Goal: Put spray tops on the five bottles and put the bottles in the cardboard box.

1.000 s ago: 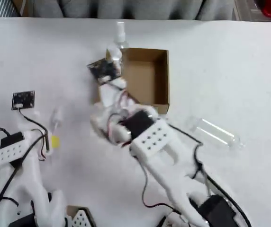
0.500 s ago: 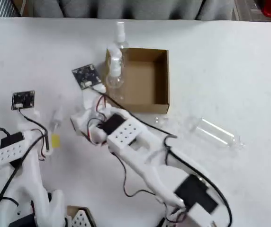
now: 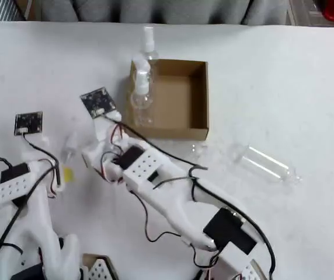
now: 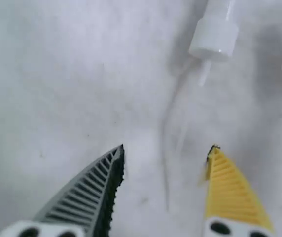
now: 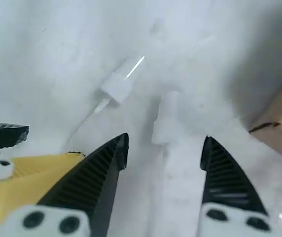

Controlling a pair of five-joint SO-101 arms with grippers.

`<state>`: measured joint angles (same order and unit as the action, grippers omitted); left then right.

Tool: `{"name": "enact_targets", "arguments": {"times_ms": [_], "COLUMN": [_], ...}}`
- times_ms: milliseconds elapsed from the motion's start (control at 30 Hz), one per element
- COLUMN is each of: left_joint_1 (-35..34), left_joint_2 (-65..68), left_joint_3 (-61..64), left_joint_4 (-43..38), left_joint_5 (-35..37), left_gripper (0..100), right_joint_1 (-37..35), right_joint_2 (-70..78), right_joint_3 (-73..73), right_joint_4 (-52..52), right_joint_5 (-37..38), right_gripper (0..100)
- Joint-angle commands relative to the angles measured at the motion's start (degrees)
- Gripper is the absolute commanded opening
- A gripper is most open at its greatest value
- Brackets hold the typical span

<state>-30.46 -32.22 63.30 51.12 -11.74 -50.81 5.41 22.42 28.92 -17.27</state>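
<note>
A cardboard box [image 3: 181,99] lies open mid-table, with a capped clear bottle [image 3: 141,90] upright against its left wall. A second capped bottle [image 3: 148,45] stands just behind the box. An uncapped clear bottle [image 3: 267,164] lies on the table to the right. My right gripper [image 5: 165,138] is open low over the table left of the box, with a white spray top [image 5: 163,118] between its fingertips. Another spray top [image 5: 119,84] with its dip tube lies beside it. My left gripper [image 4: 166,148] is open close by, that spray top [image 4: 215,37] ahead of its fingers.
The right arm [image 3: 173,186] stretches diagonally across the table's middle, trailing cables. The left arm [image 3: 21,192] sits at the near left, its yellow finger [image 5: 27,177] close to the right gripper. White table lies bare to the far left and far right.
The right arm swung left from the box's left wall toward the spray tops, leaving the capped bottle standing in the box. The left arm stayed still.
</note>
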Motion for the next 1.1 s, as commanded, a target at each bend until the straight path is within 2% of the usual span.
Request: {"name": "enact_targets", "arguments": {"times_ms": [0, 233, 300, 400, 533, 733, 867, 1067], "left_joint_1": [0.57, 0.57, 0.57, 0.57, 0.57, 0.57, 0.57, 0.57], "left_joint_2": [-2.15, -2.15, -2.15, -2.15, -2.15, -2.15, -2.15, -2.15], "left_joint_3": [-0.44, -0.44, -0.44, -0.44, -0.44, -0.35, -0.26, -0.26], "left_joint_4": [-1.23, -1.23, -1.23, -1.23, -1.23, -1.23, -1.23, -1.23], "left_joint_5": [-0.44, -0.53, -0.53, -0.53, -0.53, -0.53, -0.53, -0.53], "left_gripper": [26, 26, 26, 26, 26, 26, 26, 26], "right_joint_1": [0.04, 3.91, 6.37, 9.27, 12.70, 18.15, 21.23, 21.76], "right_joint_2": [-5.49, -18.77, -22.55, -26.86, -30.37, -31.25, -31.16, -31.16], "right_joint_3": [-2.73, -2.73, -2.73, -2.73, -2.64, -2.20, 1.85, 11.60], "right_joint_4": [1.89, 13.32, 16.84, 21.23, 26.51, 34.42, 32.40, 21.76], "right_joint_5": [0.18, 0.53, 4.04, 9.67, 12.84, 14.77, 14.86, 14.86], "right_gripper": [21.6, 21.5, 21.0, 14.2, 1.0, 1.7, 1.6, 1.7]}}
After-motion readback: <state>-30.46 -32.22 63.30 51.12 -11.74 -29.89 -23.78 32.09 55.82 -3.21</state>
